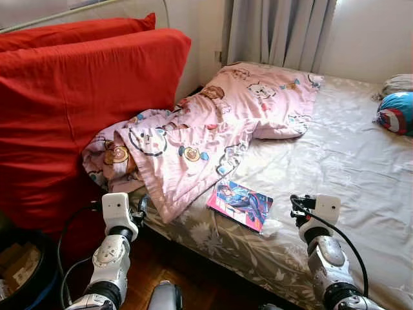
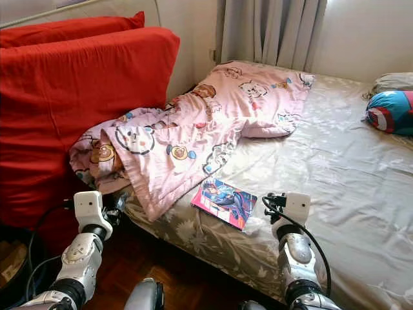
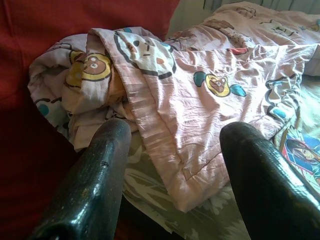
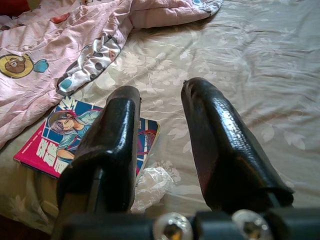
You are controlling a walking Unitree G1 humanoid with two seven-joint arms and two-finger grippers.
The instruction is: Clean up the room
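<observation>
Left gripper [image 3: 172, 150]: raised at the near corner of the bed, just short of the quilt's hanging corner; fingers [image 3: 92, 180] spread wide, holding nothing.
Right gripper [image 4: 160, 130]: raised over the near edge of the bed, just to the robot's right of the comic book; fingers [image 4: 220, 145] parted with a narrow gap, holding nothing.
Bed [image 1: 348, 161]: takes up the middle and right of the head views; covered by a grey sheet with a pale leaf pattern, creased.
Comic book [image 1: 239, 204]: lies flat on the bed close to its near edge, between the two grippers; cover up, blue, red and pink, a drawn figure on it; its upper corner is just beside the quilt's edge.
Plastic scrap [image 4: 152, 186]: small, clear and crumpled, on the bed touching the comic book's near corner.
Quilt [image 1: 193, 139]: pink with cartoon animal prints, rumpled, spread across the left part of the bed from its far end to its near corner, where one corner hangs over the bed's edge.
Red cushions [image 1: 71, 103]: two large ones stacked upright against the left side of the bed, touching the quilt.
Round pillow [image 1: 395, 112]: blue with a red, white and star shield print, at the far right edge of the bed.
Curtain [image 1: 277, 32]: grey, hanging behind the far end of the bed.
Floor [image 1: 193, 284]: dark wood, beside the bed's near edge.
</observation>
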